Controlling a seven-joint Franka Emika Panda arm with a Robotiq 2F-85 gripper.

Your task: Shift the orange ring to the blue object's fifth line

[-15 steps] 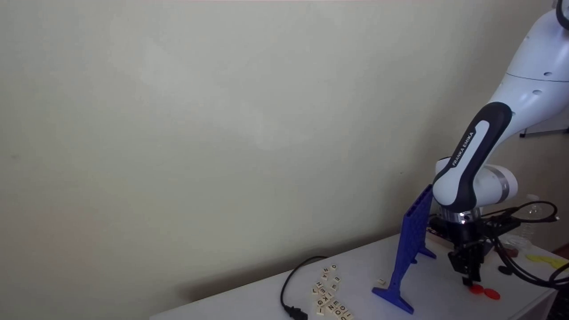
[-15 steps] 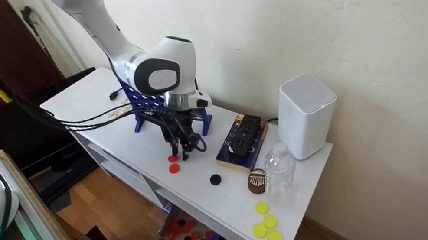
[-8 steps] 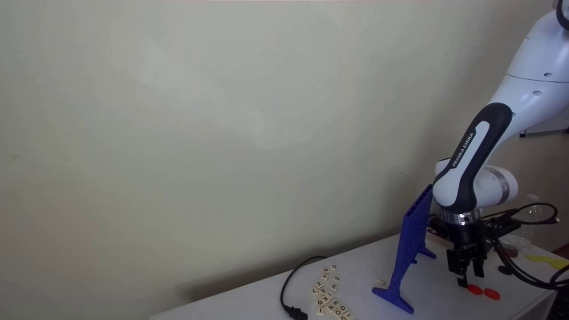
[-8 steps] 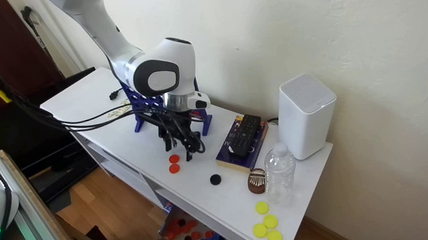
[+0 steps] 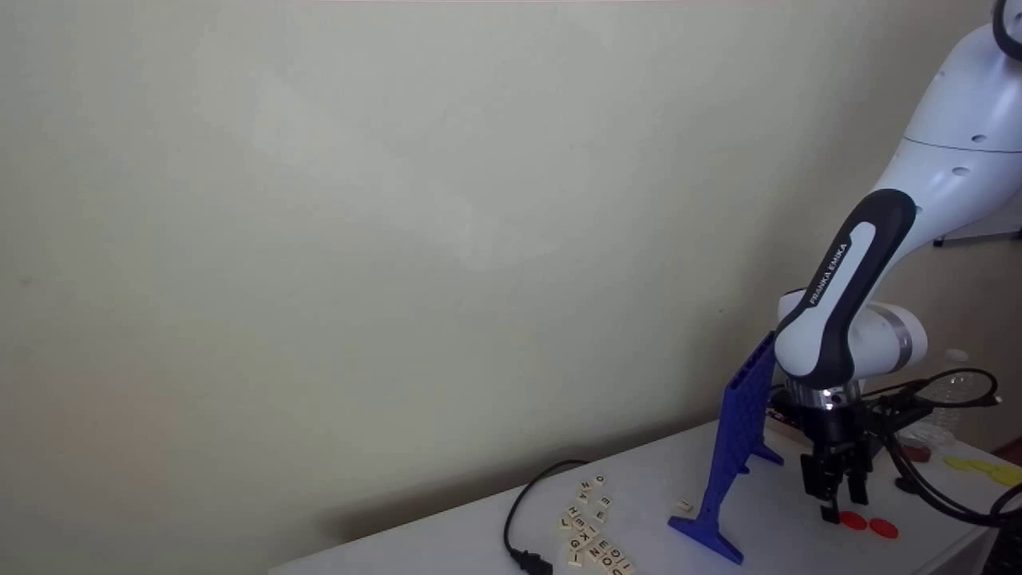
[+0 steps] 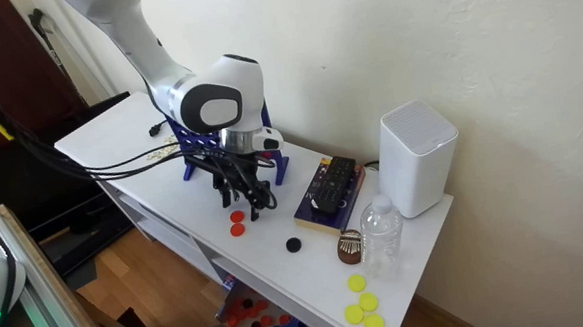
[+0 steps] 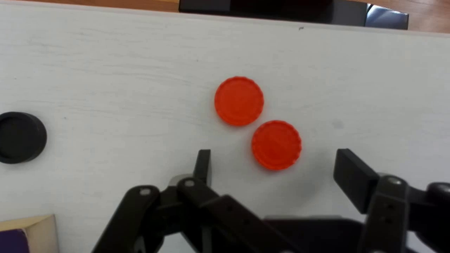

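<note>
The orange ring nearer the gripper lies flat on the white table; in the wrist view a second orange ring sits just to its far left. The gripper is spread wide, one fingertip showing left of the nearer ring and one right. Whether the tips touch the table is hard to judge. In an exterior view the blue object stands left of the gripper, letter tiles farther left.
</note>
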